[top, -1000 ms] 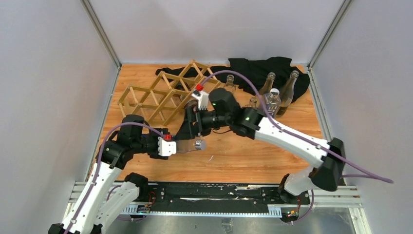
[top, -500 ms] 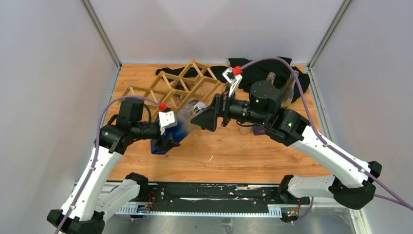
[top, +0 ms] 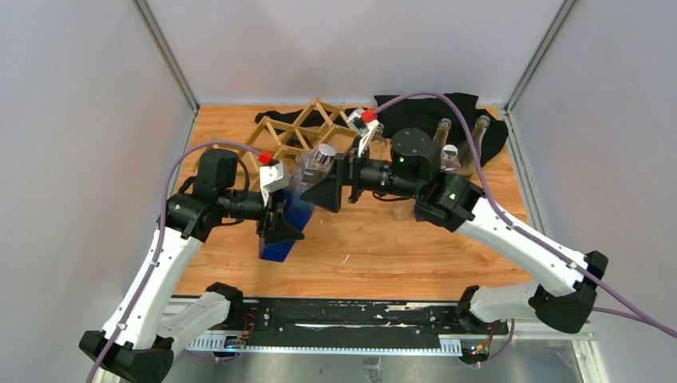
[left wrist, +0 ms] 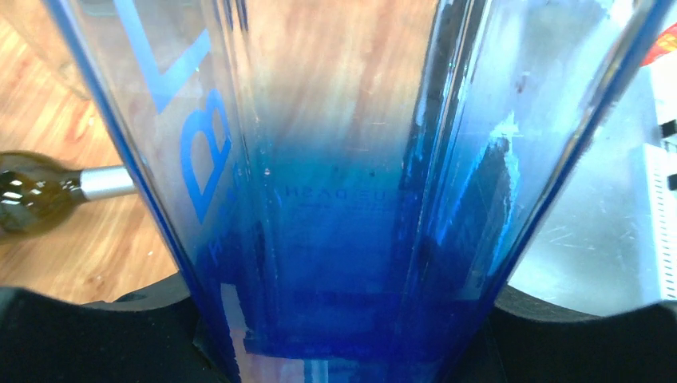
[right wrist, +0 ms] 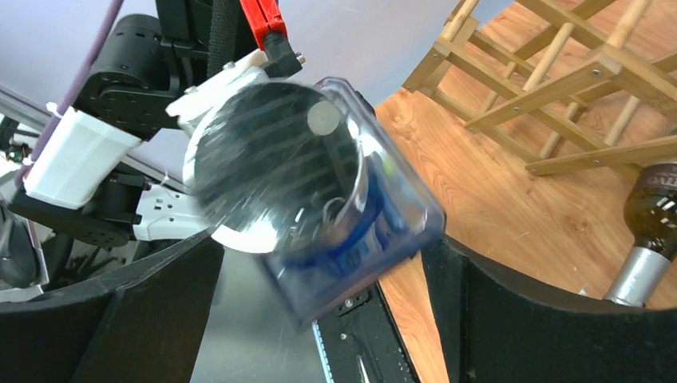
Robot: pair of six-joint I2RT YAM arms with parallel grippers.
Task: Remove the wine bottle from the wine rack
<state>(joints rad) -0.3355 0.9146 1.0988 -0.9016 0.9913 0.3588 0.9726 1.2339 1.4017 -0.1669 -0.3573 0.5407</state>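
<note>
My left gripper is clamped on the lower body of the wine bottle, with the arm reaching in from the left edge. The bottle tilts, cap toward the far edge, outside the cells of the wine rack, which sits toward the far-left corner. My right gripper is spread wide, jaws flanking the bottle's cap end, and the arm stretches in from the right.

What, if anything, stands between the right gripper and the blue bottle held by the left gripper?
Nothing visible does. The right gripper straddles the blue bottle near its silver cap, while the left gripper clamps its lower body.
</note>
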